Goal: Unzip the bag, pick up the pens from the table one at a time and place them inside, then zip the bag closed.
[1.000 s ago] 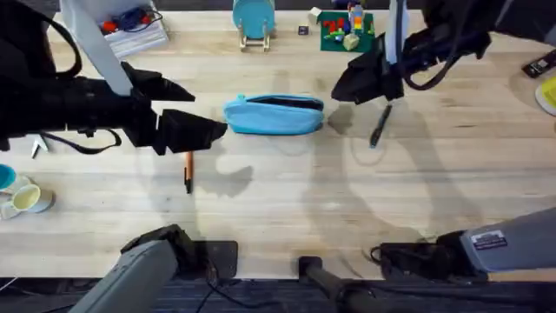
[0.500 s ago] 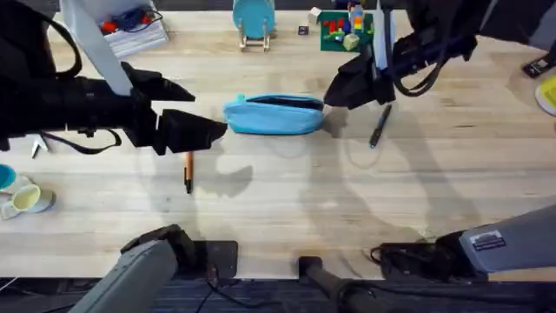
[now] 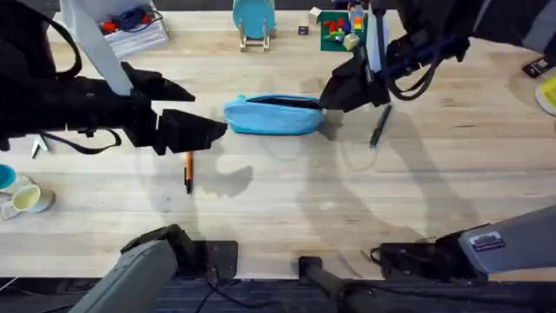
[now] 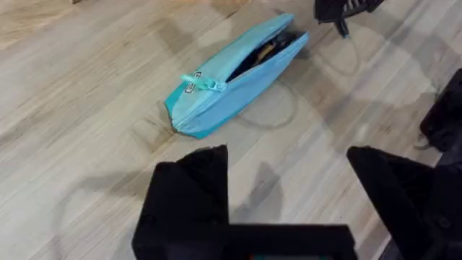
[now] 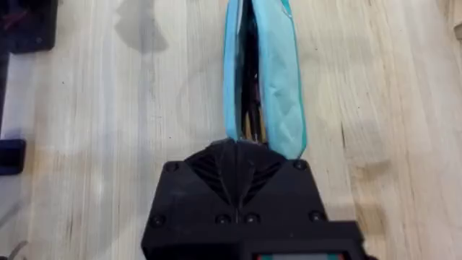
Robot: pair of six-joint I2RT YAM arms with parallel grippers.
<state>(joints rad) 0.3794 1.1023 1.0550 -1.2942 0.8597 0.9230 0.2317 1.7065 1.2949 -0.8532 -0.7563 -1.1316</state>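
Between the left gripper's [image 4: 289,195] two blocky black fingers, which stand spread apart and hold nothing, lies bare pale plank, and just ahead of their tips rests the bag [image 4: 229,72], a soft light-blue fabric pouch, oblong, its top zipper gaping. At the pouch's far end the right gripper's [image 5: 242,148] fingers are pressed together, tips at the open seam, though whether they pinch anything cannot be told. Beyond, on the table [image 3: 417,200], the orange pen [image 3: 188,170] lies beside the left fingers and the dark pen [image 3: 380,125] beside the right.
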